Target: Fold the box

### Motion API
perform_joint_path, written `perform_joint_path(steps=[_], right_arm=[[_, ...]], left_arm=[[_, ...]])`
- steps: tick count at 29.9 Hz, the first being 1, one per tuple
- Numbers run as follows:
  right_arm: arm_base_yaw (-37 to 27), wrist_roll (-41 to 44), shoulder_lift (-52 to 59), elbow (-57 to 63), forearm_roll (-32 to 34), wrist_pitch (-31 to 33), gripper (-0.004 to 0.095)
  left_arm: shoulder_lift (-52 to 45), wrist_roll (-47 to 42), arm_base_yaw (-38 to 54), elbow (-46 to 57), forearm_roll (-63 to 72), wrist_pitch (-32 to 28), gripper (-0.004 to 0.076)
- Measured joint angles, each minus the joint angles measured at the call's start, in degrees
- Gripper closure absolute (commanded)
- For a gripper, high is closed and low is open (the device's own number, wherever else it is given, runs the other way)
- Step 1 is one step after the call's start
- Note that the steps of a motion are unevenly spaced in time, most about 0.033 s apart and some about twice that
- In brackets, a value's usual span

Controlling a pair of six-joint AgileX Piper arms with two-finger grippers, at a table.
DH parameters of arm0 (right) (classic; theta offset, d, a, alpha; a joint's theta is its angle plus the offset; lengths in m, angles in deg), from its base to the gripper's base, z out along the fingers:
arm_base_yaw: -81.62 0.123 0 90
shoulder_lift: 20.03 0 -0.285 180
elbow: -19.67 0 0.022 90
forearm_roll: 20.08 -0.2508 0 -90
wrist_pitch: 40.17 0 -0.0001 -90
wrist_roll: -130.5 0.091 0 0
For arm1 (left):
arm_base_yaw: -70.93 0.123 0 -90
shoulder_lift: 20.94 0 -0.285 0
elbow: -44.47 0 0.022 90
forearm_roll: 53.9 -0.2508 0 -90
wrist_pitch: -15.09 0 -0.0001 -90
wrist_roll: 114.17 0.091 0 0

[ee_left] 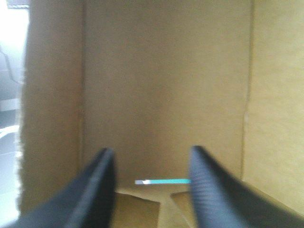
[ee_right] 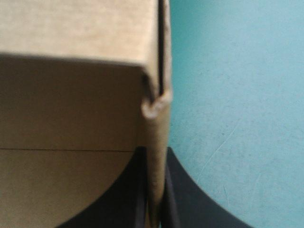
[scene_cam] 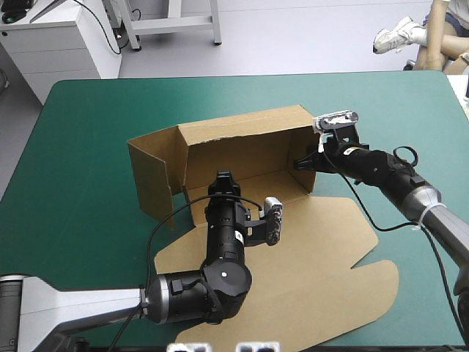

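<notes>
Box (scene_cam: 242,139) sits mid-worktop (scene_cam: 80,154), half erected: back wall up, floor down, big lid panel (scene_cam: 315,271) lying flat toward the near edge

Right jaws are pinching the right end wall (ee_right: 154,118). In the right wrist view the board edge runs straight up between them, with a doubled layer just ahead and the teal-green cover beside it

Left jaws are spread and hold nothing, pushed inside the box facing the back wall. There's a thin teal-green slit (ee_left: 164,181) at the back wall's left corner, so the left end wall isn't closed there

Left end wall (scene_cam: 150,180) swings outward, untucked I think, since my own arm blocks part of the high view

Risks as I read them:
- the right pinch is on a thin edge near the corner. If I pull or twist, the board creases or slips out and that wall drops
- pushing the back wall with the left jaws while only one end is held could skate the whole box toward the far edge, or bend the wall backward
- with the left end flap loose, tucking the right side first may rack the box out of square
- the left arm lies over the lid panel, so any drag shifts the sheet under it

I'd go slow, one arm at a time
</notes>
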Motion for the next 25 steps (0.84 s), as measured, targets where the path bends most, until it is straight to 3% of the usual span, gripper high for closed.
perform_joint_path(steps=[6, 13, 19, 25], right_arm=[[0.0, 4.0, 0.0, -0.2, 3.9, 1.0, 0.0925], [0.0, 5.9, 0.2, -0.3, 5.6, 2.6, 0.0926], [-0.1, 5.9, 0.3, -0.3, 6.0, 3.7, 0.0926], [-0.2, 7.8, 0.3, -0.3, 8.5, 5.2, 0.0926]], left_arm=[[-1.9, 10.0, 0.0, -2.9, 11.8, -0.2, 0.0715], [-7.9, 33.3, 7.5, -14.8, 44.6, -1.7, 0.0716], [-12.5, 47.5, 24.6, -21.0, 67.6, 2.3, 0.0716], [-18.7, 57.6, 50.9, -21.1, 88.2, 3.2, 0.0716]])
